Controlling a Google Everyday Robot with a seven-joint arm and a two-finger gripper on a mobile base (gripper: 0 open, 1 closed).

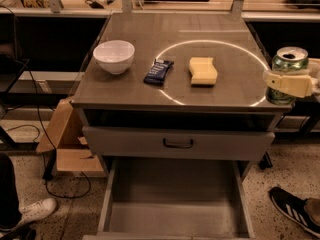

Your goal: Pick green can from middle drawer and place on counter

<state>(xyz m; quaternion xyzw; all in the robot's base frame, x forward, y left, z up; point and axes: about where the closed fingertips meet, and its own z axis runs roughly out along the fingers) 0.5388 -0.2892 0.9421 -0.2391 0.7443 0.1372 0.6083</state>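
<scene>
The green can [289, 63] is held upright in the gripper [283, 83], which is clamped around its middle at the right edge of the desk [210, 34], near the front corner. Whether the can's base touches the desk top cannot be told. A white circle is marked on the desk, and a yellow sponge [203, 71] is seen inside it. A blue packet [158, 71] lies on the left edge of the circle, and a white bowl [114, 56] is set further left. Below, the open drawer [175, 194] is pulled out under a closed drawer front [178, 143].
</scene>
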